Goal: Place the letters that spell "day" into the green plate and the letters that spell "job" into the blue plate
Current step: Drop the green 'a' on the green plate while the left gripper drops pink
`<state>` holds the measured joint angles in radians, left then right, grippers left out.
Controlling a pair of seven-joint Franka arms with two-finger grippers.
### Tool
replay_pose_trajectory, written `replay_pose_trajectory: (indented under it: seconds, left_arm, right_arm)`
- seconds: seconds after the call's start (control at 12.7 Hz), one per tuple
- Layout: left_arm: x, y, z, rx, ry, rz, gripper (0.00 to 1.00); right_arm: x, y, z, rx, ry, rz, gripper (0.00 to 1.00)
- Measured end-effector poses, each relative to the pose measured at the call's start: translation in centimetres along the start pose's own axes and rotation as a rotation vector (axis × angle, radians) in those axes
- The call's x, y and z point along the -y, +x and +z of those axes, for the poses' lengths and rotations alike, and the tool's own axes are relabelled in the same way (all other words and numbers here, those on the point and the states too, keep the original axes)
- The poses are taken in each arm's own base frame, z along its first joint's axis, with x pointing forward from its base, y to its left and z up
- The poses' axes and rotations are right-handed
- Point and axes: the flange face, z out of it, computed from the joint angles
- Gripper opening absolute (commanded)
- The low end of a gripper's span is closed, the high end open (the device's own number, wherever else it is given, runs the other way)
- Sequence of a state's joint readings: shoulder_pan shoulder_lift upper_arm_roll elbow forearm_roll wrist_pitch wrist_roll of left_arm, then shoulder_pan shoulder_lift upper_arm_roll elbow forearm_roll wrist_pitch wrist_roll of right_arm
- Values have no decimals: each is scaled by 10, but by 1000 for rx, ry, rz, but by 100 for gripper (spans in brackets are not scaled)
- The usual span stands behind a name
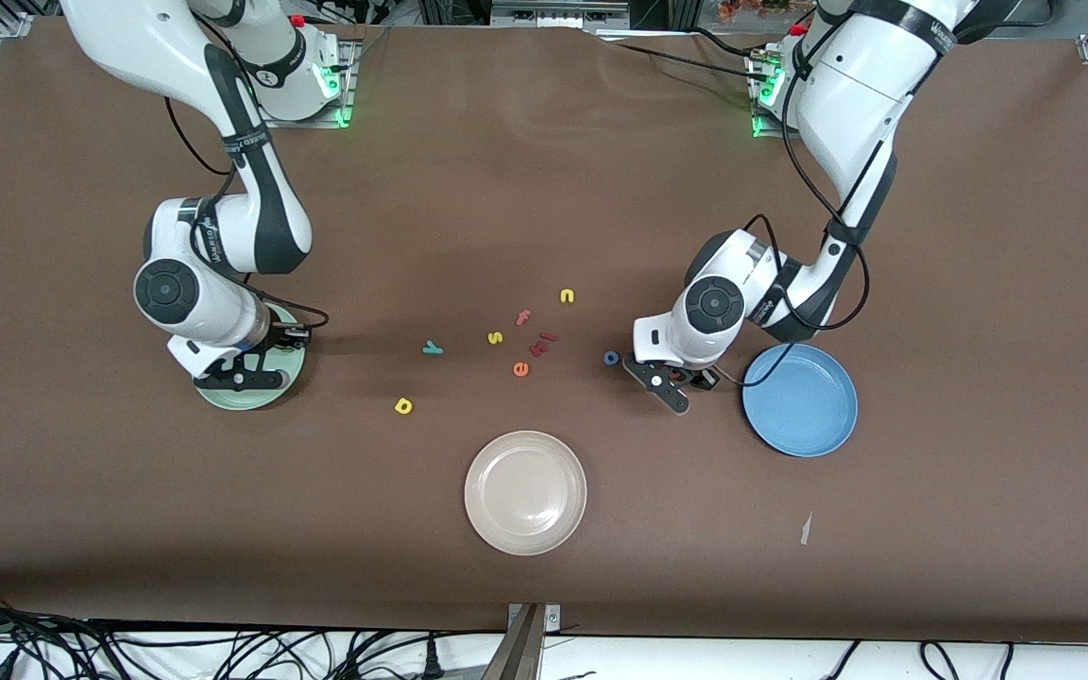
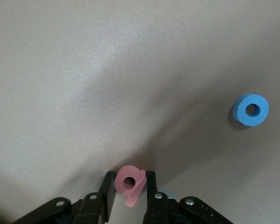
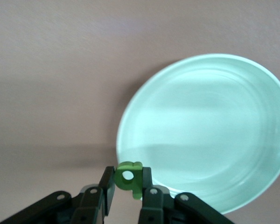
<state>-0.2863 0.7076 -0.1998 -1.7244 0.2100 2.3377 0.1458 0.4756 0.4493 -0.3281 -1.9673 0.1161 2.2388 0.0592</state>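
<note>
My left gripper (image 1: 674, 380) (image 2: 129, 179) is down at the table beside the blue plate (image 1: 804, 401), shut on the coral-red "b" (image 2: 136, 189). The blue ring "o" (image 1: 610, 359) (image 2: 251, 109) lies on the table close by, toward the right arm's end. My right gripper (image 1: 242, 373) (image 3: 129, 177) hangs over the rim of the green plate (image 1: 256, 399) (image 3: 205, 130), shut on the dark green "a" (image 3: 123, 185). The teal "y" (image 1: 432, 348) and yellow "d" (image 1: 403, 406) lie on the table between the two plates.
A beige plate (image 1: 525, 491) sits nearer the front camera, mid-table. Loose letters cluster in the middle: yellow "s" (image 1: 495, 337), yellow "n" (image 1: 567, 296), reddish "f" (image 1: 523, 316), orange "e" (image 1: 520, 369) and dark red pieces (image 1: 544, 342).
</note>
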Motion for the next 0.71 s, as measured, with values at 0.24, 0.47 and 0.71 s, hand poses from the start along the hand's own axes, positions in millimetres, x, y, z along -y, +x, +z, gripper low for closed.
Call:
replay_pose_trajectory:
  seconds: [0.24, 0.47, 0.71]
  left_arm:
    - [5, -2, -22, 24, 9, -7, 11]
    - [33, -14, -64, 49, 26, 36, 12]
    - [97, -42, -70, 57, 14, 158, 17]
  right_arm:
    - [-42, -4, 11, 25, -17, 16, 64]
    - [-74, -6, 15, 54, 12, 76, 100]
    - [-59, -3, 7, 72, 52, 89, 100]
